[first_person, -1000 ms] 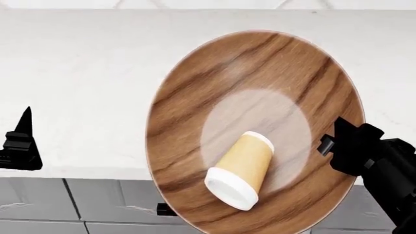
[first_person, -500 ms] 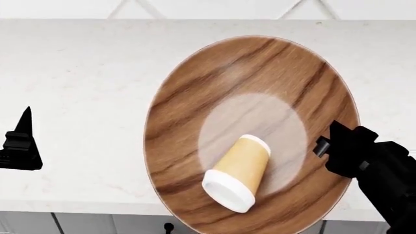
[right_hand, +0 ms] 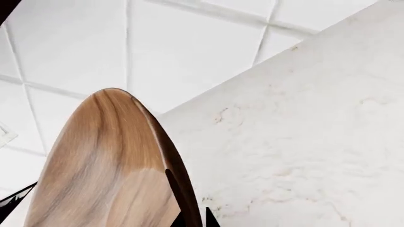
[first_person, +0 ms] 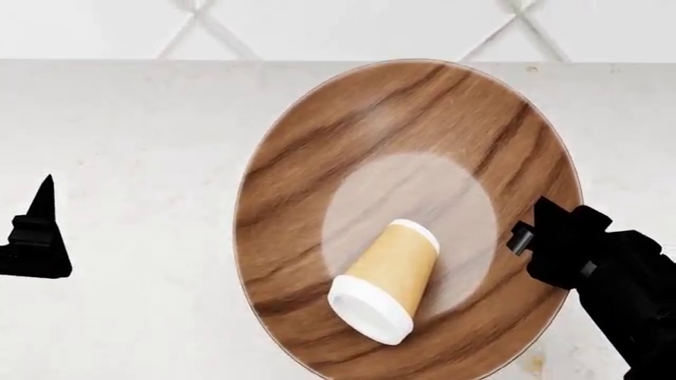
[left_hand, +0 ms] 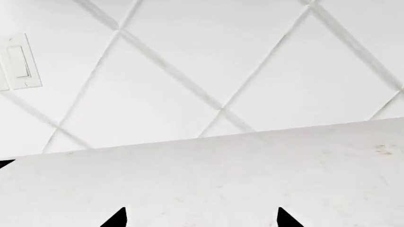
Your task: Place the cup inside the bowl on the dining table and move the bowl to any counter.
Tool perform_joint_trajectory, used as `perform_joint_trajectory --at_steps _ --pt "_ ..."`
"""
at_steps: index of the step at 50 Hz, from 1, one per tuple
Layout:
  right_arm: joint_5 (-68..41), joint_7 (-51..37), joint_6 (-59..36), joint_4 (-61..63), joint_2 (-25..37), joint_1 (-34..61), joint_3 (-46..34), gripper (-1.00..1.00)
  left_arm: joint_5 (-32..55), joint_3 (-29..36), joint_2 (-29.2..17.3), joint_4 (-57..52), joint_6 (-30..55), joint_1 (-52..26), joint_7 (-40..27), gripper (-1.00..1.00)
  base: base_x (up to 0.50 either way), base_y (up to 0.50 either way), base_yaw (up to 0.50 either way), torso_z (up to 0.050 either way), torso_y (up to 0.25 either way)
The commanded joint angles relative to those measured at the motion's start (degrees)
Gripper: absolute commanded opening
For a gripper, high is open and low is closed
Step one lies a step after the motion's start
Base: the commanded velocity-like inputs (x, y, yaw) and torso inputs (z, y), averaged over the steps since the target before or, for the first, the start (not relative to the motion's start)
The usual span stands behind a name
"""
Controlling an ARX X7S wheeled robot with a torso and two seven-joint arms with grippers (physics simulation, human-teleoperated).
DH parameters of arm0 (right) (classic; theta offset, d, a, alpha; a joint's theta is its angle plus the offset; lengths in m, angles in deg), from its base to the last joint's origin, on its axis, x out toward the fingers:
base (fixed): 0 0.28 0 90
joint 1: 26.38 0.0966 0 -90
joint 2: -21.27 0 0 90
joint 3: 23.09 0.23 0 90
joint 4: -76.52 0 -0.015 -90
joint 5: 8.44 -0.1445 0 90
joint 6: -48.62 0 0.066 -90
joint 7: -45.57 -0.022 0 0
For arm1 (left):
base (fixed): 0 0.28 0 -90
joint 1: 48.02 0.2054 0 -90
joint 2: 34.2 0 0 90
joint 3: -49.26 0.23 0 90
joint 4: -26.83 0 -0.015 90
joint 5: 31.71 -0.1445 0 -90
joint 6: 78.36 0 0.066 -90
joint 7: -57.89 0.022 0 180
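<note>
Holding the wooden bowl (first_person: 407,158) by its rim with my right gripper (first_person: 525,235), over the speckled stone counter (first_person: 138,158). The tan cup (first_person: 387,280) lies tipped inside on the pale centre. Left gripper (left_hand: 198,218) looks spread, holding nothing.

Cup (first_person: 385,281) on its side in bowl (first_person: 317,190) above counter (first_person: 127,158)

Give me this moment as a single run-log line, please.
right gripper: shut on bowl rim | cup: lying in bowl | bowl: over counter | left gripper: open, empty
</note>
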Motion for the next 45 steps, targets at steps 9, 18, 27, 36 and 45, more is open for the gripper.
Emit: perform_joint_trajectory --at_steps 9,18,27,36,45 --pt "-0.21 0.40 0.85 -0.88 -0.90 -0.32 -0.11 -1.00 0.47 -0.67 -0.61 0.12 -0.63 0.71 0.46 1.00 0.26 0.00 0.00 0.000 0.002" --pt "0.88 1.59 1.46 -2.22 -2.16 -2.17 -1.18 -1.00 1.23 -1.79 -1.79 0.80 -1.14 0.87 1.73 1.00 0.00 0.00 0.00 0.000 0.000" --pt "1.23 2.19 1.71 -2.89 -2.77 -3.55 -1.74 -1.00 0.78 -0.82 -0.92 0.50 -0.80 0.56 0.81 1.00 0.00 0.00 0.00 0.000 0.001" --pt "0.96 2.65 0.73 -4.26 -2.97 -4.24 -2.92 -1.00 0.40 -0.29 -0.30 0.06 -0.87 0.91 0.01 1.00 0.00 0.00 0.00 0.000 0.000" --pt "2.15 3.86 0.96 -5.94 -3.69 -4.86 -4.29 -1.00 0.66 -0.60 -0.60 0.31 -1.29 1.30 0.43 1.00 0.00 0.00 0.00 0.000 0.000"
